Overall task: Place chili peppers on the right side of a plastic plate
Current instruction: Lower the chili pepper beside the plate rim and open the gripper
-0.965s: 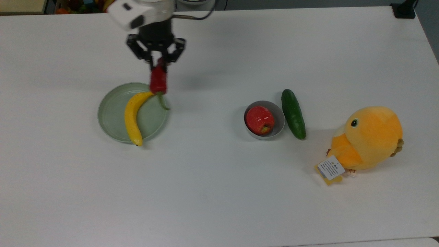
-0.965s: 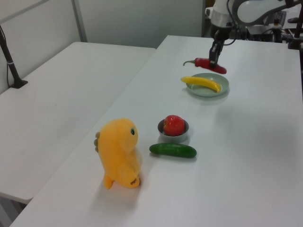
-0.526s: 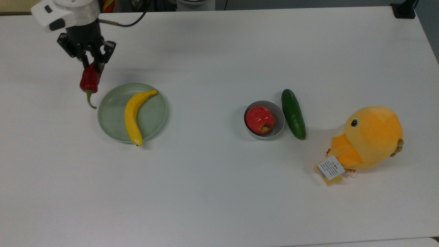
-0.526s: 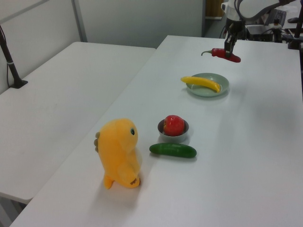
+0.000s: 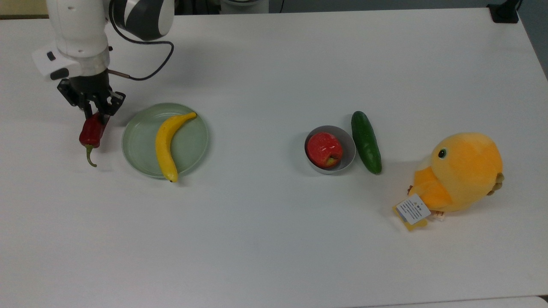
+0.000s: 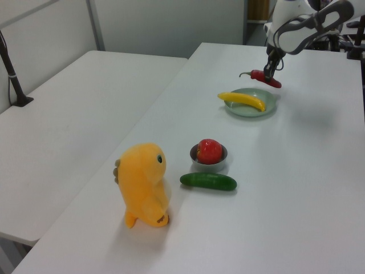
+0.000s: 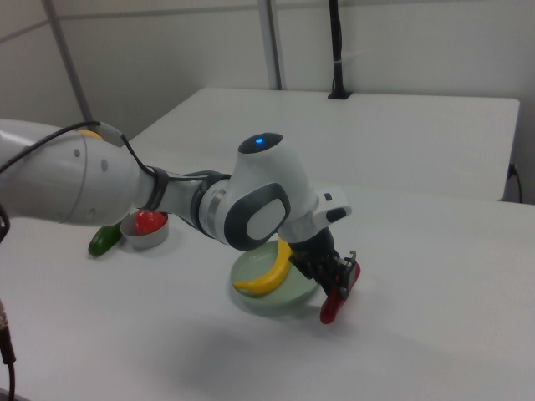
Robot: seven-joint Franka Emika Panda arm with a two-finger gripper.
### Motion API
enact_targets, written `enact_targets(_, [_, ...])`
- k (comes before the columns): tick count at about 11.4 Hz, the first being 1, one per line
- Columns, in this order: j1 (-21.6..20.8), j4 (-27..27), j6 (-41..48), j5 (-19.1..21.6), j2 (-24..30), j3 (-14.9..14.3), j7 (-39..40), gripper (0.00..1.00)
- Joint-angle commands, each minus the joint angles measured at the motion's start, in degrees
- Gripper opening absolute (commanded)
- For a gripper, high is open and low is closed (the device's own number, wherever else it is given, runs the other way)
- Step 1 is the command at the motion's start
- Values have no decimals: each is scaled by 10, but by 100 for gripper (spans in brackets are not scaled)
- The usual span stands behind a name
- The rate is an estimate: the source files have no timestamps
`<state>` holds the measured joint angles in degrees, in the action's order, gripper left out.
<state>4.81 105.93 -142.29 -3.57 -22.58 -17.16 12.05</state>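
White table — hand-held chili pepper

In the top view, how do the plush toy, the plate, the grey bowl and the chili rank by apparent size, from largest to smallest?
1. Plush toy, though standing taller, thus nearer the camera.
2. Plate, nearly as wide.
3. Grey bowl.
4. Chili, held in the claw.

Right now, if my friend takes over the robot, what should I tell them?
End effector: shut on the chili pepper, holding it around its middle, stem pointing away.
Chili pepper: just off the plastic plate's rim, on the top view's left and the right view's right; not released.
Plastic plate: pale green, with a banana lying across it.
Done: pepper picked up and carried beside the plate.
Left: lower it, open, back away.
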Motion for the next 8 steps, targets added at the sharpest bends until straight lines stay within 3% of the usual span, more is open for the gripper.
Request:
enact_targets(1, [-2, -30, -4, -2, -40, 4, 1, 0])
enact_targets(7, [-3, -39, -5, -4, -42, 20, 1, 1])
enact_targets(8, [-4, -39, -5, -4, -42, 21, 0, 7])
